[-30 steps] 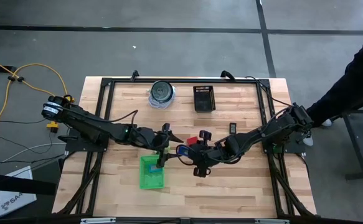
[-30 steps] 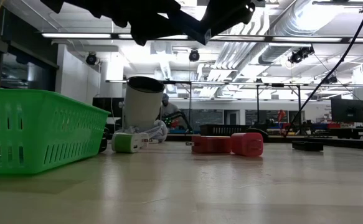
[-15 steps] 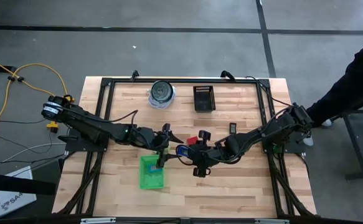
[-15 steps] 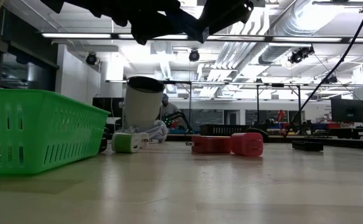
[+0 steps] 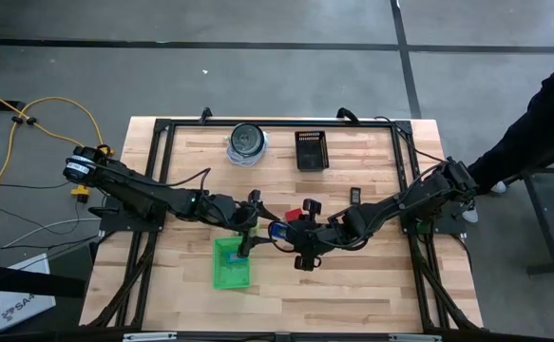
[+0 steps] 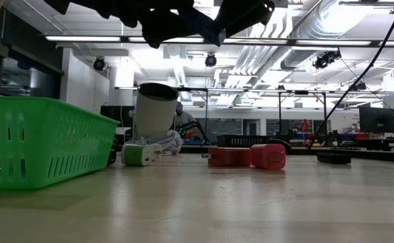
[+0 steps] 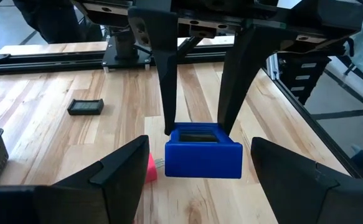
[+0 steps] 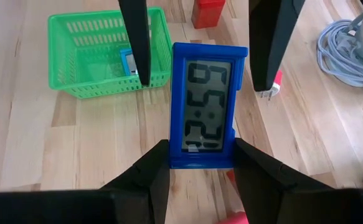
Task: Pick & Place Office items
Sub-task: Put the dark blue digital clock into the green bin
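Note:
A blue digital clock [image 8: 207,112] hangs above the table, with my right gripper [image 8: 201,148] shut on it just right of the green tray [image 5: 232,263]. My left gripper [image 7: 200,142] is open. Its fingers [image 8: 136,43] stand on either side of the clock's far end, a small gap on each side. A blue piece [image 8: 128,62] lies in the tray. Two red blocks [image 5: 302,210] rest on the table behind the grippers. A small white-green piece [image 6: 139,154] lies by the round container [image 5: 247,142]. My right gripper pinches the clock's two long side edges [image 8: 176,158] between its two fingers, near one end. The fingers slant down from the table's right side. The clock is lifted clear of the table, its display facing up toward the wrist camera.
A black mesh basket [image 5: 312,150] stands at the far middle, with a coiled cable beside the round container. A small black piece [image 5: 354,195] lies right of the red blocks. A person's dark trouser leg shows past the table's right edge.

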